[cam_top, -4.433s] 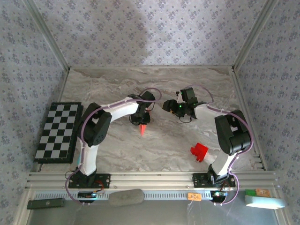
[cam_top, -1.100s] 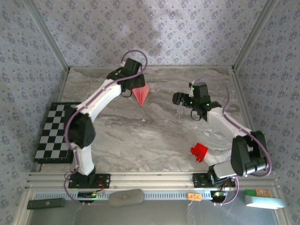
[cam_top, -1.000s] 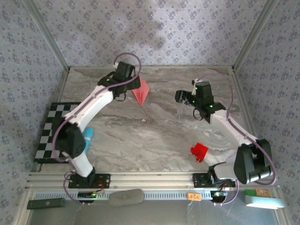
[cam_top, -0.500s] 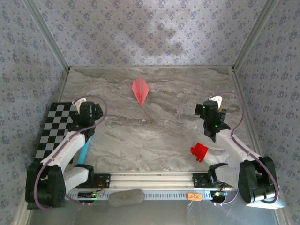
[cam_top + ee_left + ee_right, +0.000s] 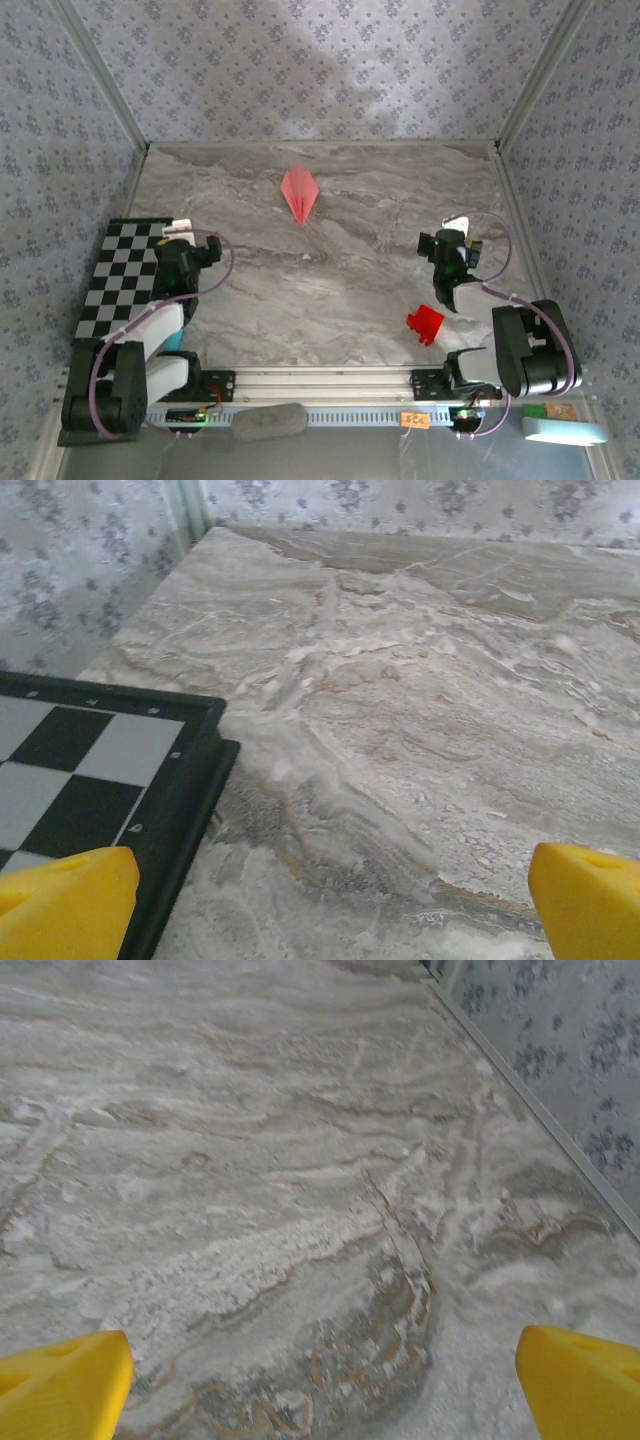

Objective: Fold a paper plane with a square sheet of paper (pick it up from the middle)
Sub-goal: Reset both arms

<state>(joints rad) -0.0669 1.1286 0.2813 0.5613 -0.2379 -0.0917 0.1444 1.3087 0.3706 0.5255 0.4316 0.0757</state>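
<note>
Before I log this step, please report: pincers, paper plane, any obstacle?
Left pincer and right pincer open, empty. Paper plane folded, lying alone at far centre. Red block near right pincer, chequered board by left pincer, both away from plane.

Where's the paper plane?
In the top view, the paper plane lies near the far middle of the table, far behind and left of the red block.

Grey marbled tabletop (image 5: 330,290) between floral-patterned walls (image 5: 320,70), perhaps fabric
</note>
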